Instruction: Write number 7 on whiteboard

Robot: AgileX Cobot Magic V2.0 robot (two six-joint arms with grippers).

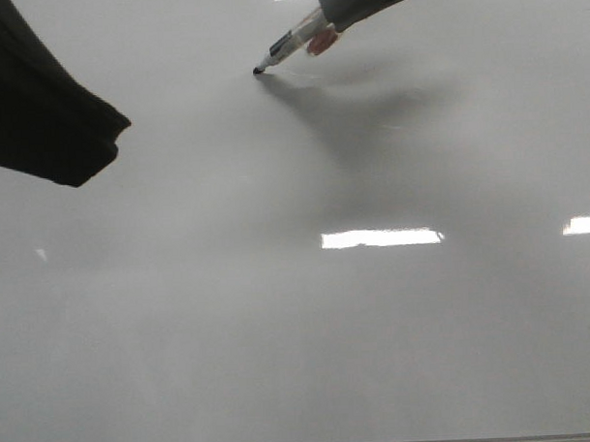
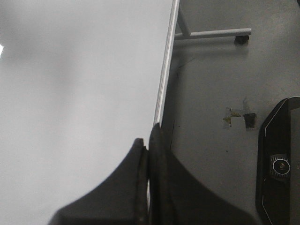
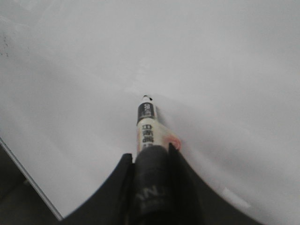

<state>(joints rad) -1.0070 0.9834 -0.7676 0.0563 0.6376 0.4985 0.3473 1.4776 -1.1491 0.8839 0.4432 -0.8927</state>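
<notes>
The marker (image 3: 149, 126) carries the only print — black characters down its white label, seemingly Chinese, too blurred to read. Its dark band near the tip bears small white lettering — also illegible.

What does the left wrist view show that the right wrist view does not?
Only the left wrist view: the shut left claw, the floor past the board's edge, and a stand leg with a caster. Only the right wrist view: the marker gripped in the right claw, tip at the surface. Both show the bare whiteboard; no stroke is visible.
</notes>
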